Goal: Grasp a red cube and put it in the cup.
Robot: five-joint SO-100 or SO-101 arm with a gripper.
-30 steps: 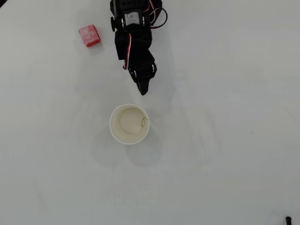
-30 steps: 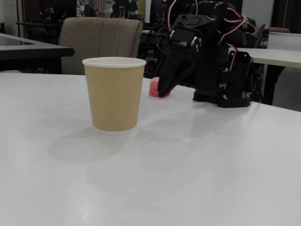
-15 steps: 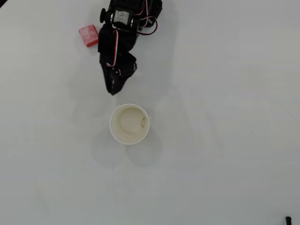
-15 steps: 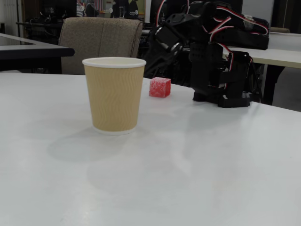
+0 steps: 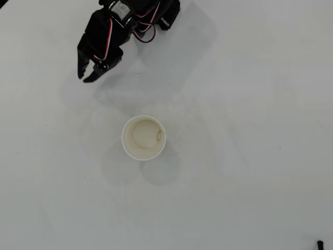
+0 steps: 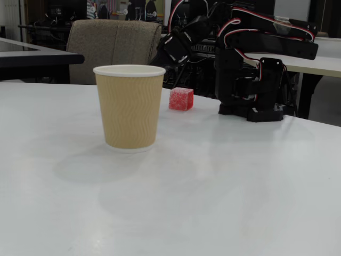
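One arm | gripper [image 5: 87, 77] has swung leftward in the overhead view, now above the red cube [image 6: 181, 98], hiding it from above | fingers slightly parted, empty | cube rests on table behind the cup [image 5: 143, 137] | descent and grasp remain

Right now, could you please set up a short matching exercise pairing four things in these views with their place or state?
Things:
1. red cube
2. cup
3. pincer
4. chair

Places or states:
A. upright and empty, with a tan ribbed outer wall
B. raised above the table, holding nothing
C. resting on the table beside the arm's base, hidden under the arm in the overhead view
D. behind the table, beyond the cup in the fixed view

Pairs: 1-C, 2-A, 3-B, 4-D
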